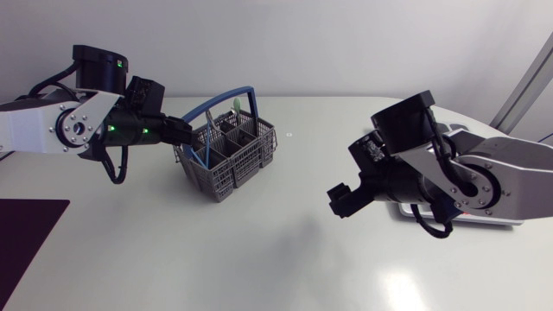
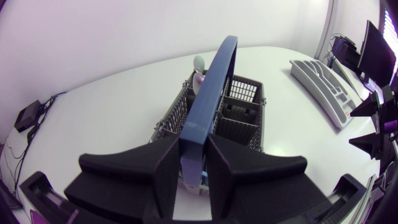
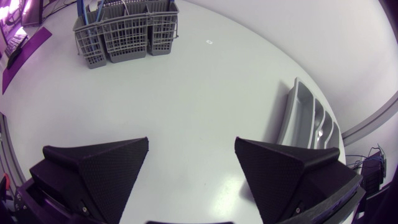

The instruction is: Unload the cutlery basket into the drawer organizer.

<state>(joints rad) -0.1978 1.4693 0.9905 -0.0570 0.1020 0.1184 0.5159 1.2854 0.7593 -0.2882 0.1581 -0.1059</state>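
A grey cutlery basket (image 1: 232,160) with a blue arched handle (image 1: 226,93) stands left of the table's middle. My left gripper (image 1: 185,133) sits at its left end. In the left wrist view its fingers (image 2: 163,163) press the blue handle (image 2: 210,93) from both sides, shut on it. A pale spoon (image 2: 199,63) stands in the far compartment of the basket (image 2: 244,118). My right gripper (image 1: 339,200) hangs open and empty over bare table, right of the middle. The grey drawer organizer (image 3: 308,121) lies beside it, mostly hidden under the right arm in the head view.
A dark purple mat (image 1: 26,235) lies at the front left corner. The organizer (image 2: 323,84) lies well to the right of the basket (image 3: 127,28), with bare table between them.
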